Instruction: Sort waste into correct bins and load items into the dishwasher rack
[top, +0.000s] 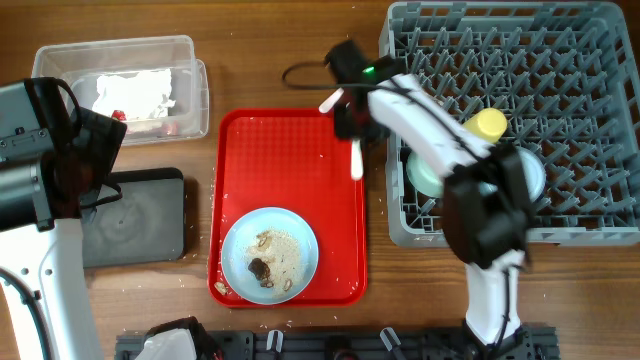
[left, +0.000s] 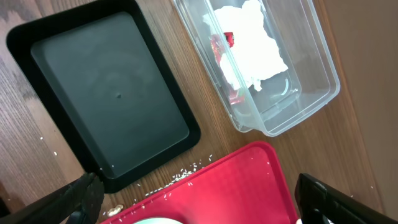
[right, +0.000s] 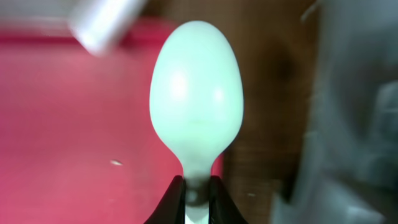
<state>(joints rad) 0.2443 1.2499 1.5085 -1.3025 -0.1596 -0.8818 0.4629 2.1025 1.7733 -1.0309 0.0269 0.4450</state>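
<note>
My right gripper (top: 350, 118) is shut on a white plastic spoon (top: 356, 158) and holds it over the right edge of the red tray (top: 300, 150), next to the grey dishwasher rack (top: 590, 60). In the right wrist view the spoon (right: 196, 99) stands up between the fingers (right: 198, 190). A white fork (top: 331, 100) shows beside that gripper. The rack holds a yellow cup (top: 487, 124), a mint green bowl (top: 425, 172) and a light blue bowl (top: 533, 180). A light blue plate (top: 268, 252) with rice and brown scraps sits on the red tray. My left gripper (left: 199, 208) is open and empty above the black tray's corner.
The clear tub (top: 190, 60) at the back left holds the white wrapper (left: 249, 43). The black tray (left: 112, 106) lies in front of it, with rice crumbs (left: 186, 171) on the wood between it and the red tray. Part of my left arm shows at the front edge.
</note>
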